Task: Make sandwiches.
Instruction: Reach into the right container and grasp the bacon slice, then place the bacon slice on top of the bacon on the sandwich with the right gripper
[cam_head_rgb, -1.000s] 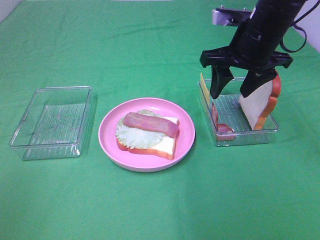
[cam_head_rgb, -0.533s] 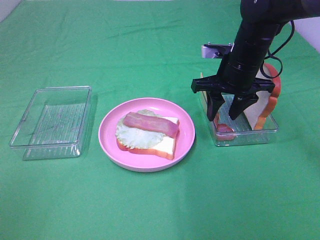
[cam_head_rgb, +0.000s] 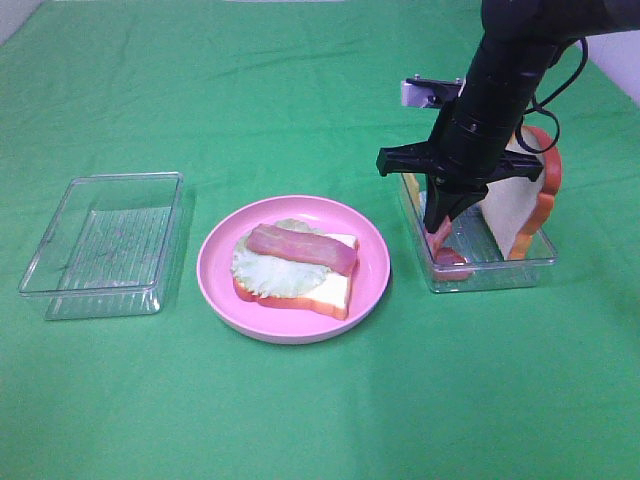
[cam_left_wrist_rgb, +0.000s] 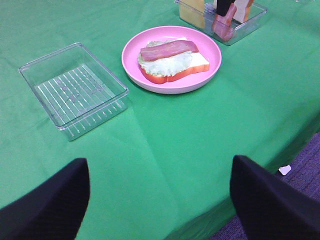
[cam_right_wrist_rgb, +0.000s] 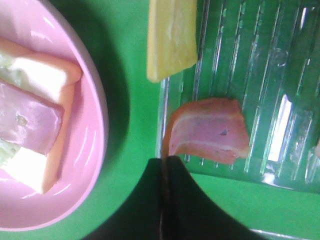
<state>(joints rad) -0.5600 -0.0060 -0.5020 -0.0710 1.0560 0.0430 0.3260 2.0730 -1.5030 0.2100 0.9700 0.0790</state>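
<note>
The sandwich (cam_head_rgb: 295, 265) lies open-faced on a pink plate (cam_head_rgb: 215, 265): a bread slice, lettuce and one bacon strip (cam_head_rgb: 300, 245) on top. My right gripper (cam_head_rgb: 438, 225) reaches down into the clear container (cam_head_rgb: 500, 272) to the plate's right. It is shut on the end of a second bacon strip (cam_right_wrist_rgb: 210, 132), whose thin edge shows pinched between the fingertips (cam_right_wrist_rgb: 175, 200). A bread slice (cam_head_rgb: 520, 205) leans upright in that container, and a yellow cheese slice (cam_right_wrist_rgb: 171, 37) stands at its near-plate wall. My left gripper (cam_left_wrist_rgb: 157, 200) hangs open over the table's near side, holding nothing.
An empty clear container (cam_head_rgb: 105, 240) sits to the left of the plate. Green cloth covers the whole table. In the left wrist view the table edge (cam_left_wrist_rgb: 260, 165) drops to a dark floor.
My right gripper has come down into the container and closed from wide open onto the bacon strip. The left gripper, plate and sandwich have not moved.
</note>
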